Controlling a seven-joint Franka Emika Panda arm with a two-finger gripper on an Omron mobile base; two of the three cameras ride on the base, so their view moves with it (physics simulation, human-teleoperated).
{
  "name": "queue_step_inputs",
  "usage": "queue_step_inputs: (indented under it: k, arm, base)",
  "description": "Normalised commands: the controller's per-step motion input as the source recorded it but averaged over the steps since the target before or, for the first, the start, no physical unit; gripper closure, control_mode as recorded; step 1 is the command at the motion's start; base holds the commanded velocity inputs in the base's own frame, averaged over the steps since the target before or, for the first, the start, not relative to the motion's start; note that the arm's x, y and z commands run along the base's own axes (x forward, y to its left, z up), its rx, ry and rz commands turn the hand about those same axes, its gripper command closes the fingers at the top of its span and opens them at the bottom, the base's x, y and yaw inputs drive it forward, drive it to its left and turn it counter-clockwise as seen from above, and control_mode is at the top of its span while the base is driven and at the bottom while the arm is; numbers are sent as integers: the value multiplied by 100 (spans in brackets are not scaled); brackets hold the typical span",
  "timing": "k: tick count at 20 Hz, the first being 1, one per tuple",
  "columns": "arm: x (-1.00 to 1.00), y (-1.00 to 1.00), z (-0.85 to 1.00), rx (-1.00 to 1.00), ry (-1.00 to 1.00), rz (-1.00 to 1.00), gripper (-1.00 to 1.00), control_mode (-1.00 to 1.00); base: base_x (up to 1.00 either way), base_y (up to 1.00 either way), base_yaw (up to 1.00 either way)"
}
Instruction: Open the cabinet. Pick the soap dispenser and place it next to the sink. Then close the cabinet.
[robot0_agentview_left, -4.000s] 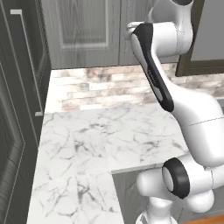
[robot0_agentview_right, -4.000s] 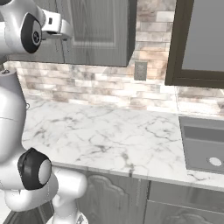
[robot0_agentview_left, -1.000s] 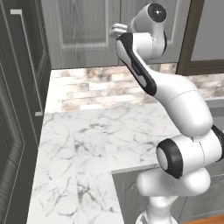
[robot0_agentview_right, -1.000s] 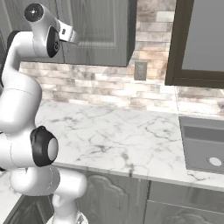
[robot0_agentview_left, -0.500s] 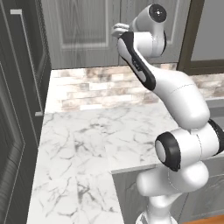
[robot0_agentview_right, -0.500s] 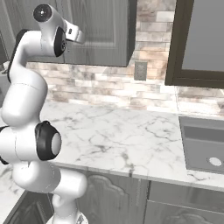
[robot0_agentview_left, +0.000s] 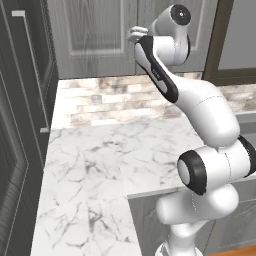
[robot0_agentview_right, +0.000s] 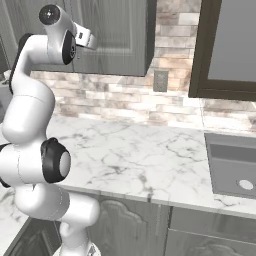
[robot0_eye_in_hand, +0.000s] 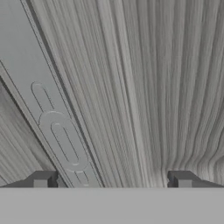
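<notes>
- The gripper (robot0_eye_in_hand: 112, 179) is raised high in front of the cabinet (robot0_agentview_left: 95, 35), close to its closed door, with its two fingers spread wide apart and nothing between them.
- In the hand view, the fingertips (robot0_eye_in_hand: 43, 179) stand on either side of a slanted silver handle (robot0_eye_in_hand: 59, 133) fixed to the wood-grain door face.
- From the left base view, the gripper (robot0_agentview_left: 134, 36) is level with the lower half of the door panel.
- From the right base view, the gripper (robot0_agentview_right: 89, 39) points at the cabinet (robot0_agentview_right: 120, 35) above the back edge of the worktop (robot0_agentview_right: 135, 155).
- The cabinet doors are shut, so its inside and the soap bottle cannot be seen.
- The sink (robot0_agentview_right: 232, 167) is set into the worktop at its right end, well apart from the arm.
- A wall socket (robot0_agentview_right: 160, 81) sits on the brick wall behind the worktop, between the cabinet and a dark-framed window (robot0_agentview_right: 230, 47).
</notes>
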Motion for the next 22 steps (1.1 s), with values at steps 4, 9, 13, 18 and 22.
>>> queue_step_inputs:
  k: [4,9,13,18,22]
  arm:
    - [7,0,-8,0,-1,0,-100,-100]
    - [0,0,0,0,0,0,100,-100]
    - [0,0,0,0,0,0,100,-100]
    - [0,-6,0,0,0,0,100,-100]
    - [-7,-63,0,0,0,-3,100,-100]
  base:
    - [0,0,0]
    - [0,0,0]
    - [0,0,0]
    - [0,0,0]
    - [0,0,0]
